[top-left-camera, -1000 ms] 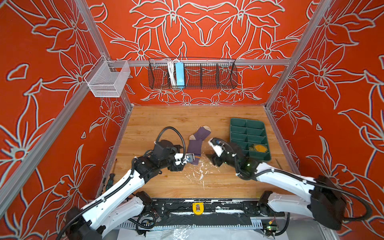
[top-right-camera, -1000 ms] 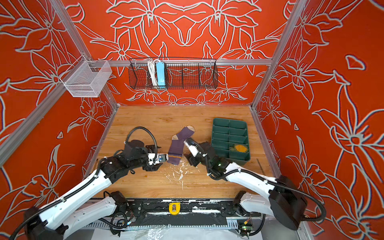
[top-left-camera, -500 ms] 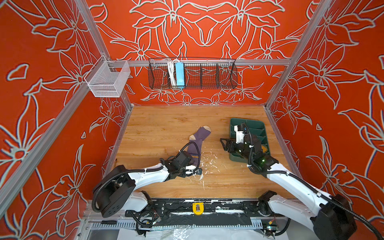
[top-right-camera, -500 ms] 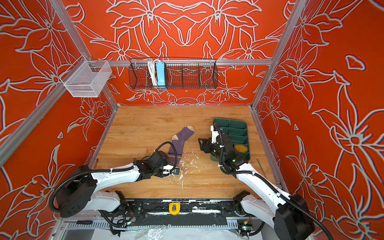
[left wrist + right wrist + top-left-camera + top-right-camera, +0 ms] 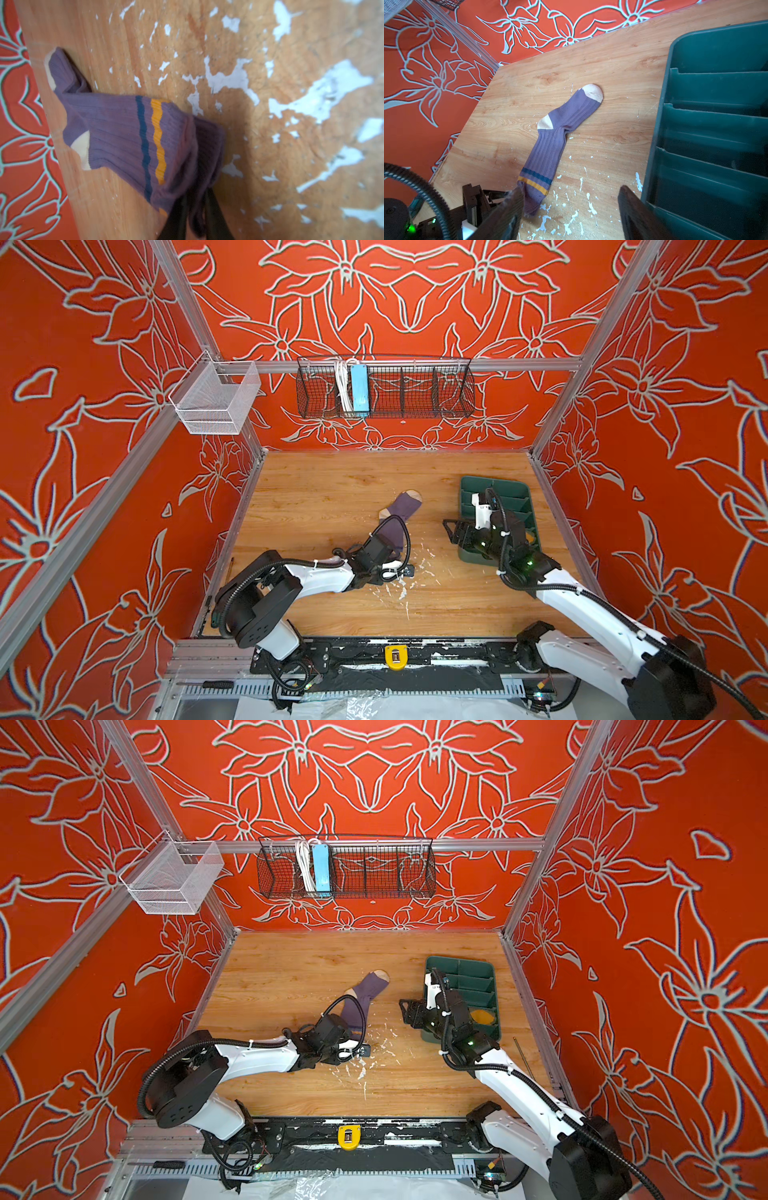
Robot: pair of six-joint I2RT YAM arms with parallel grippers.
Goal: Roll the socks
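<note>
"Left wrist view first: what has the left gripper point(image 5: 196, 207) got?"

"Its two dark fingers point(image 5: 178, 218) are pinched together on the cuff of the purple sock point(image 5: 124, 135). The fabric bunches up between them, just past the blue and yellow stripes."

"And the rest of the sock?"

"Stretched out on the counter point(image 5: 291, 41), on wood flecked with white patches. In both top views it lies near the middle, with the beige toe toward the back wall and the beige heel at the bend. The cuff end is nearest the front, where the left gripper point(image 5: 395, 568) has it."

"Where is the right gripper point(image 5: 571, 218)?"

"Its jaws stand wide apart with nothing between them. The right wrist view looks down between them at the counter, with the sock's cuff by one finger and the green tray point(image 5: 664, 124) by the other."

"Is it touching the tray?"

"No. In a top view the right gripper point(image 5: 409, 1011) sits just beside the tray's left wall, and its arm crosses over the tray's nearer compartments."

"Anything in the tray?"

"A mustard-yellow thing point(image 5: 482, 1017) lies in one of the nearer compartments, partly behind the arm. I cannot tell what it is."
</note>
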